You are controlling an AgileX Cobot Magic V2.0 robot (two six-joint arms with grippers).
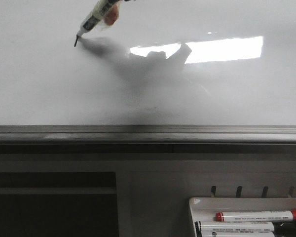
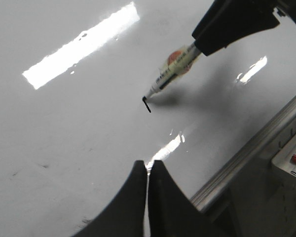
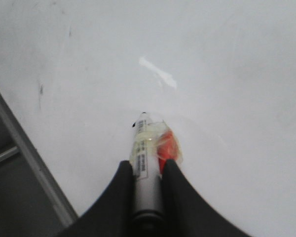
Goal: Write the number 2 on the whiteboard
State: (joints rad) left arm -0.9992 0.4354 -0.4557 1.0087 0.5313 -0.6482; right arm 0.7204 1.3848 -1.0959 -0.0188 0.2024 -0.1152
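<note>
Presently, front view, far left to right: the whiteboard (image 1: 39, 89) fills the upper part of the frame, glossy, with a bright rectangular reflection toward the right. Upper left, a short black stroke (image 1: 75, 42) sits on the board, the only ink visible of the number 2. The marker (image 1: 95, 17) meets the top of that stroke with its tip and slants up to the right, out of frame. Its barrel is pale, wrapped in clear tape with an orange patch; a dark printed label runs along it, too small to read. A grey shadow spreads on the board to the right of the tip.

Below the board, the grey metal rail (image 1: 148, 133) runs across the full width. Lower right, a white tray (image 1: 197, 202) holds a red-capped marker (image 1: 261, 216) with small dark print, illegible, and more white markers beneath it.

Left wrist view: the left pincer (image 2: 148, 170) is clenched on nothing, its black fingers (image 2: 130, 197) pressed together above the board, well apart from the stroke (image 2: 147, 104). The marker (image 2: 170, 74) leans over the stroke from the dark right arm. Barrel print is not readable.

Right wrist view: the right pincer (image 3: 148, 165) is grasping the marker (image 3: 147, 168) between its black fingers (image 3: 121, 187), tip down on the board (image 3: 227, 74). The label shows dark lines of text, blurred, unreadable.
</note>
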